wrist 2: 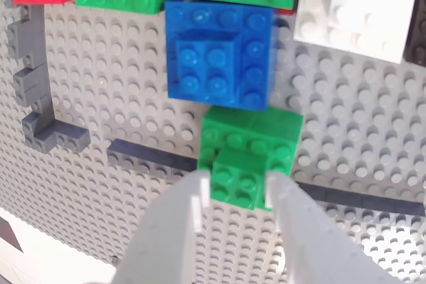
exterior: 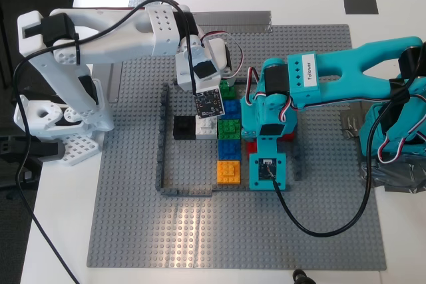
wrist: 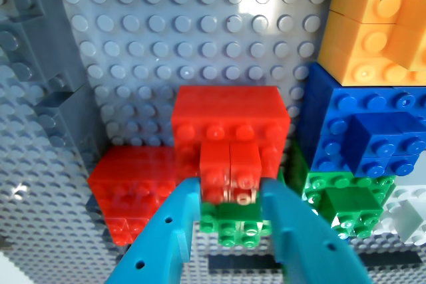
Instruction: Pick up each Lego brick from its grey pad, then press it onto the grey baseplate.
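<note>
Bricks stood square to the stud grid, studs up, neither with a clear long axis. The red brick (wrist: 229, 163) — small, bright, glossy — sat between the teal fingers of my first gripper (wrist: 229, 194), which were closed on its sides, over a larger red block (wrist: 229, 121) on the grey baseplate (wrist: 186, 38). The green brick (wrist 2: 236, 176), equally small, was pinched between the white fingers of my second gripper (wrist 2: 234, 197), on a wider green block just beside a blue stack (wrist 2: 219, 54). In the exterior view both grippers crowded the brick cluster inside the dark frame (exterior: 162, 164); open plate (exterior: 233, 231) lay toward the near edge and the exterior view's left, while orange (exterior: 228, 171), black (exterior: 184, 127) and white blocks hemmed the middle.
</note>
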